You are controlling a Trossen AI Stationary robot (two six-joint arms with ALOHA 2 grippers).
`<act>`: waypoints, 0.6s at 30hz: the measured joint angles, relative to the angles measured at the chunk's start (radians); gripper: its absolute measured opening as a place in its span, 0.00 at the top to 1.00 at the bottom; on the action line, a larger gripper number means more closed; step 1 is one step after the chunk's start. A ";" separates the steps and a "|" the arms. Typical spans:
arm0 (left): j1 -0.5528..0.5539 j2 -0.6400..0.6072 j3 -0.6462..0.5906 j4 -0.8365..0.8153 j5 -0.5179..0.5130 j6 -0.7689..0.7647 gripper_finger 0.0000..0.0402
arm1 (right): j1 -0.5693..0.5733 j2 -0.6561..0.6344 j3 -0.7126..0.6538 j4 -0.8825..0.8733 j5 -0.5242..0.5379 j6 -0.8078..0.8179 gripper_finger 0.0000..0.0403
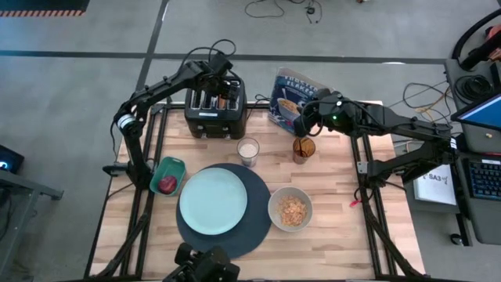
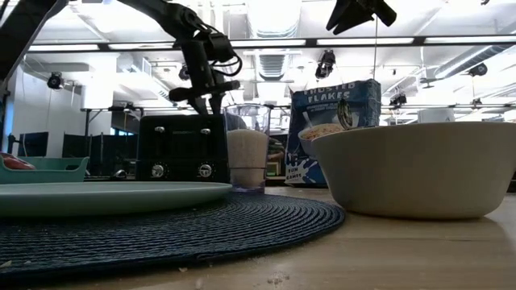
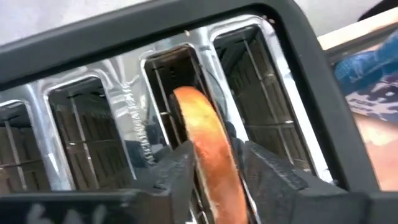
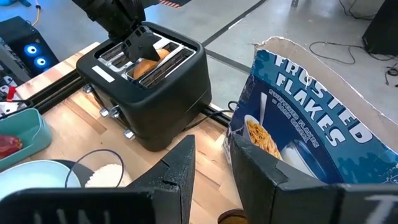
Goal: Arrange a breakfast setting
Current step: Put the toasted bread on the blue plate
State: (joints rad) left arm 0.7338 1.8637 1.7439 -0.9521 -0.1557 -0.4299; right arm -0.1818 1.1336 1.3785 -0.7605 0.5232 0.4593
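A bagel half (image 3: 208, 143) stands on edge in a slot of the black toaster (image 1: 215, 110) at the table's far side. My left gripper (image 1: 225, 88) is above the toaster, closing on the bagel. My right gripper (image 4: 211, 174) is open and empty above the amber glass (image 1: 304, 149), beside the blue cereal box (image 1: 291, 95). The pale blue plate (image 1: 213, 201) lies on the dark blue mat (image 1: 249, 229). The cream bowl (image 1: 290, 209) holds cereal. The dark red fruit (image 1: 167, 185) lies in the teal dish (image 1: 174, 167). A spoon seems to stand in the amber glass. My left gripper is closing on the bagel half's two flat faces near its top edge (image 3: 214, 168), one finger (image 3: 177, 174) on each side. The fingers come from above, pointing down into the toaster. The bagel stands upright, its lower part down in the slot.
A clear glass of white liquid (image 1: 248, 151) stands between the toaster and the plate. The bowl sits right of the mat. Bare wood shows at the table's near right corner (image 1: 352, 235) and left of the teal dish.
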 joint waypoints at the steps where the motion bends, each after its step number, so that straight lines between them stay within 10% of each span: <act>1: 0.000 0.000 0.000 0.000 -0.009 0.002 0.73 | 0.000 0.000 0.000 0.000 0.000 0.001 0.77; 9: 0.000 -0.001 -0.019 0.015 -0.019 0.003 0.96 | 0.000 0.000 0.000 0.000 0.000 0.002 0.76; 18: -0.002 -0.062 0.007 -0.007 -0.014 0.059 0.99 | 0.000 0.000 0.000 -0.001 0.000 0.002 0.76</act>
State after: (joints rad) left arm 0.7315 1.8013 1.7507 -0.9595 -0.1692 -0.3706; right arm -0.1818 1.1332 1.3785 -0.7612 0.5232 0.4610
